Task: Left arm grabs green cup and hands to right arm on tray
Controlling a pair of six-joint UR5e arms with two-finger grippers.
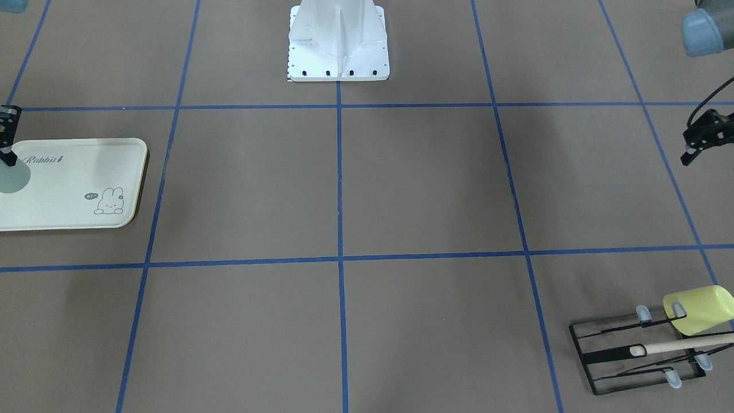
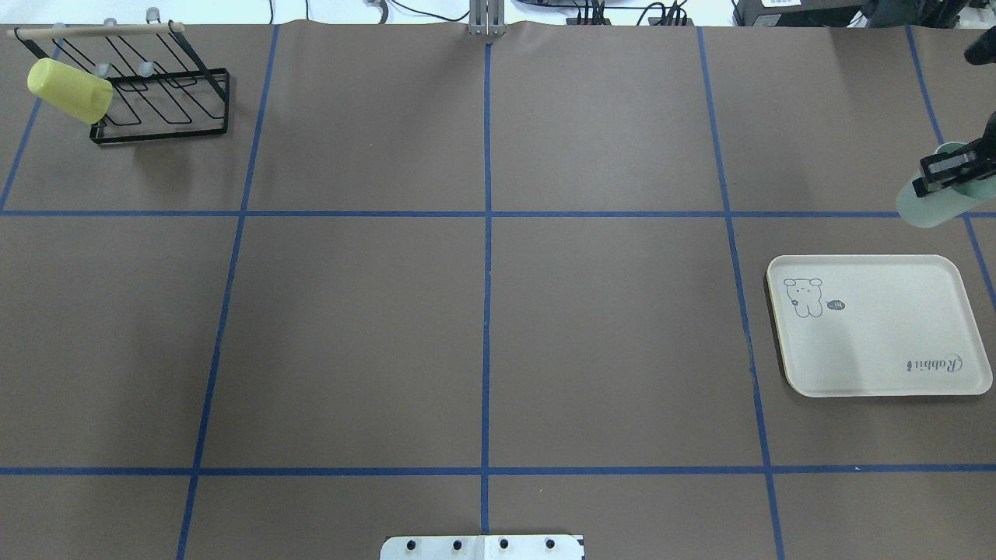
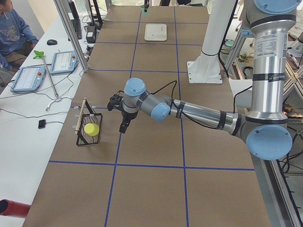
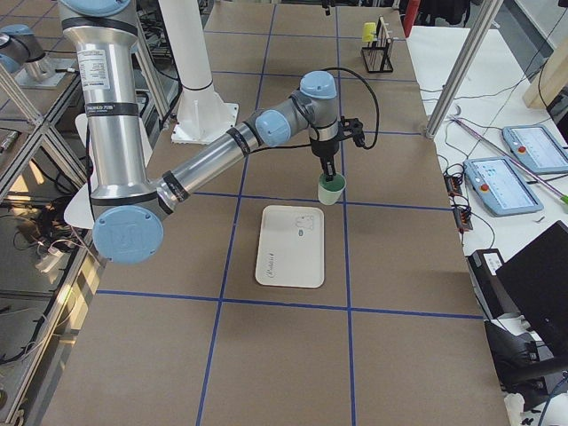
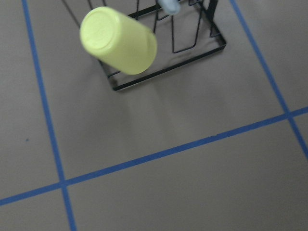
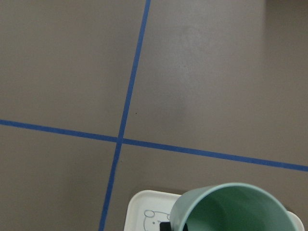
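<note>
**Mint cup gripped over tray's edge**

The right gripper [image 2: 953, 167] clamps the thin wall of the smooth, tapered green cup [image 2: 930, 206], which hangs just beneath it with its open mouth toward the wrist. The cream, round-cornered tray [image 2: 871, 334] lies below, slightly aside. The left gripper [image 1: 694, 149] hovers near a black wire rack [image 1: 605, 354] bearing a tilted yellow-green cup [image 1: 699, 310]. Its finger spread cannot be told.
</note>
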